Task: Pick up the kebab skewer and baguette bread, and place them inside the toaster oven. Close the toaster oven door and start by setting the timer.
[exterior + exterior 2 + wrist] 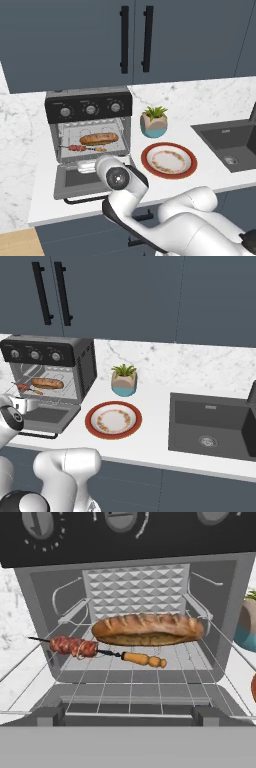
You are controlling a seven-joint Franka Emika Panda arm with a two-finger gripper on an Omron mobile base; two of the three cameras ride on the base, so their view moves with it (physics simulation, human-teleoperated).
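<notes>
Thin kebab skewer (95, 649) fronts plump crusty baguette bread (148, 630).

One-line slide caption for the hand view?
Baguette bread and kebab skewer lying on the toaster oven rack, door down.

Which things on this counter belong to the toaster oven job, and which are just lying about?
Part of the job:
- kebab skewer, on the rack
- baguette bread, on the rack behind it
- toaster oven
- toaster oven door, hanging open
- open pincer

Just lying about:
- red-rimmed plate
- potted plant
- sink
</notes>
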